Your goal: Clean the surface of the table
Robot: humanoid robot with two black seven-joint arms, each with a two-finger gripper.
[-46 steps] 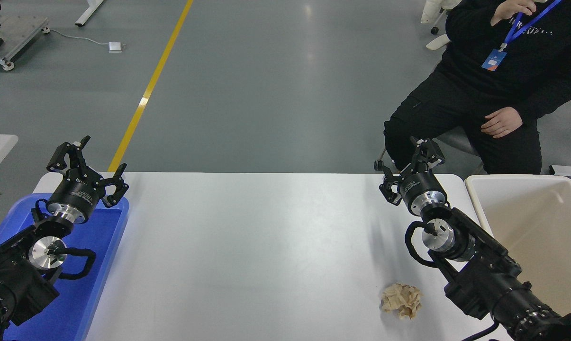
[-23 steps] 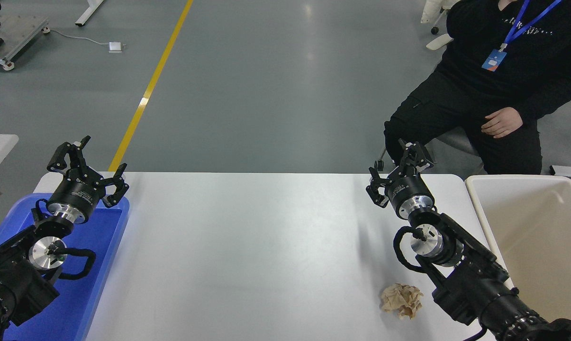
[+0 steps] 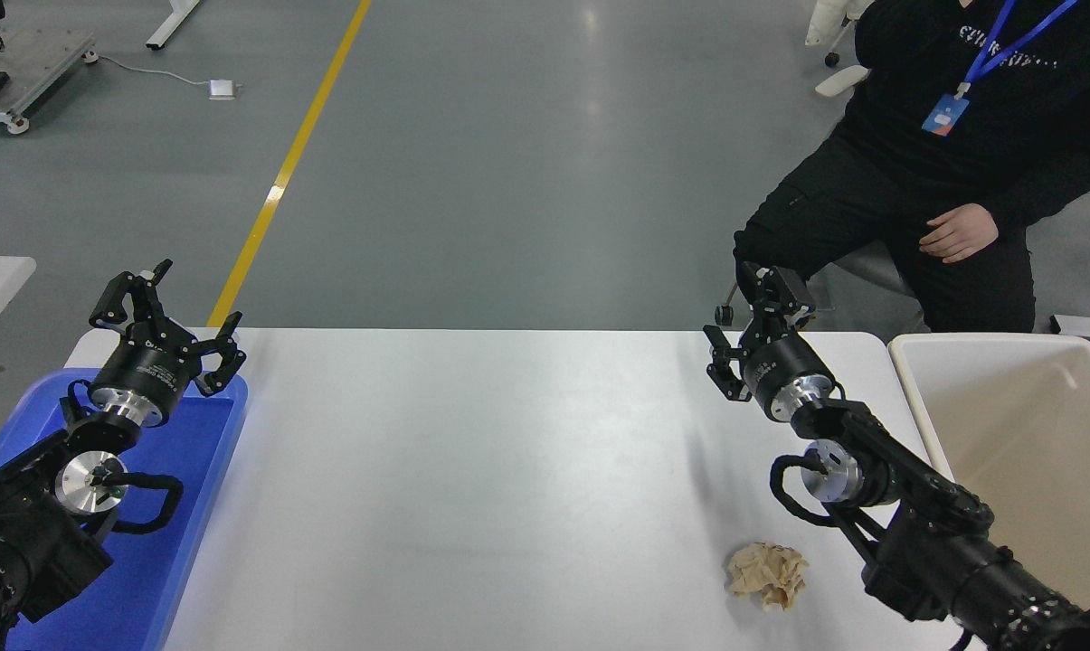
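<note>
The white table surface [image 3: 490, 470] spans the middle of the head view. A crumpled beige paper wad [image 3: 767, 574] lies on it near the front right. My right gripper [image 3: 751, 312] is open and empty, held above the table's far right edge, well behind the wad. My left gripper [image 3: 166, 312] is open and empty, parked above the far end of the blue tray.
A blue plastic tray [image 3: 192, 506] sits at the table's left end, under my left arm. A cream tub [image 3: 1033, 434] stands at the right end. A person in black [image 3: 943, 154] sits beyond the far right corner, one hand [image 3: 959, 232] on a knee.
My right gripper has shifted a little left, with its wrist turning. The person's raised hand has gone out of view. The wad and left arm have not moved.
</note>
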